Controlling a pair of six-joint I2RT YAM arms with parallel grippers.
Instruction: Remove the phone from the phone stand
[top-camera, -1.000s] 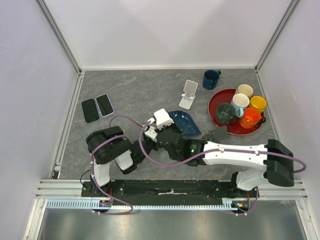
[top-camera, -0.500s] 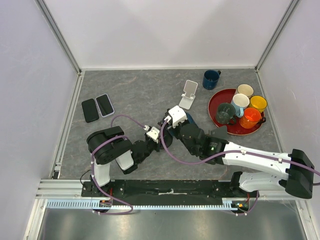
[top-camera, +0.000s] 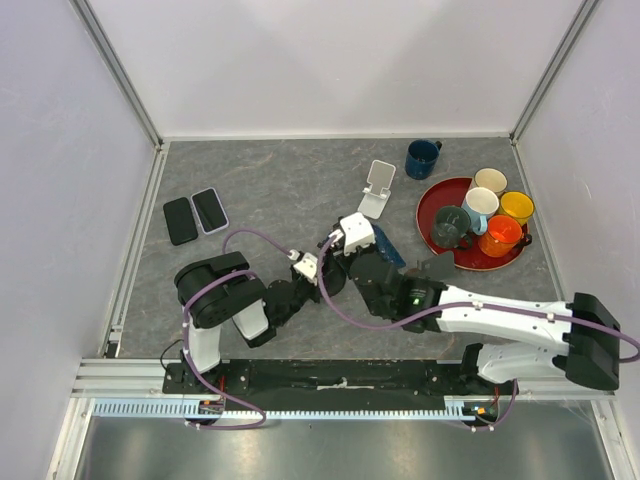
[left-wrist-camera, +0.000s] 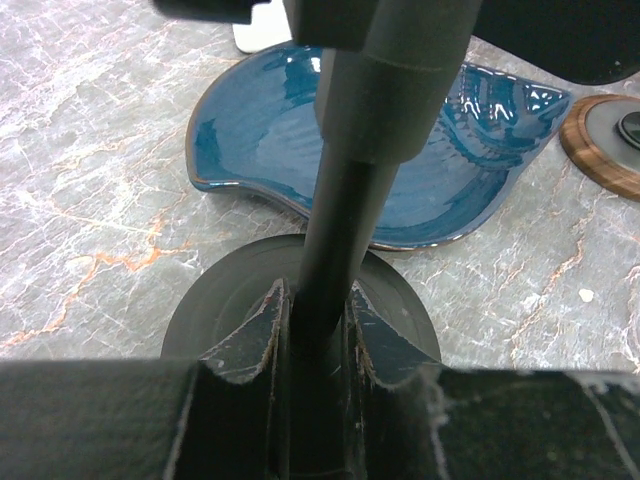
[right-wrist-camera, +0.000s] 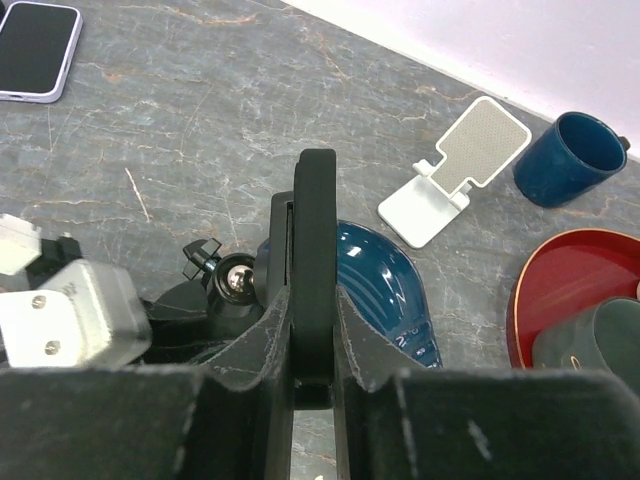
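**A:** left side status?

**B:** left gripper (left-wrist-camera: 318, 320) is clamping the pole (left-wrist-camera: 340, 220) of the phone stand (left-wrist-camera: 215, 300), low down, right above its round black base. The base is sitting flat on the table (left-wrist-camera: 90, 220).

**A:** and the right?

**B:** right gripper (right-wrist-camera: 314, 312) is pinching the phone (right-wrist-camera: 316, 215). It's a thin black slab, edge-on to the wrist cam, standing upright between the fingers (right-wrist-camera: 272, 340). Jaws are pressing on both faces.

**A:** is the phone sitting clear of the stand?

**B:** can't tell. A small metal knob (right-wrist-camera: 235, 280) is showing just left of the phone's edge, but the fingers are hiding any contact. From the top cam both wrists are crowding one spot, mid-table, near the bases.

**A:** what's lying past them?

**B:** blue dish (left-wrist-camera: 250, 130) is lying just beyond the stand base. Further out a white folding stand (right-wrist-camera: 455, 170) is sitting with a navy mug (right-wrist-camera: 570, 155) near it on the right. A red tray (right-wrist-camera: 545, 290) is carrying mugs (top-camera: 480, 210) on the right side. Over on the far left a dark handset (top-camera: 180, 221) and a pale-cased handset (top-camera: 210, 210) are lying flat, side by side.
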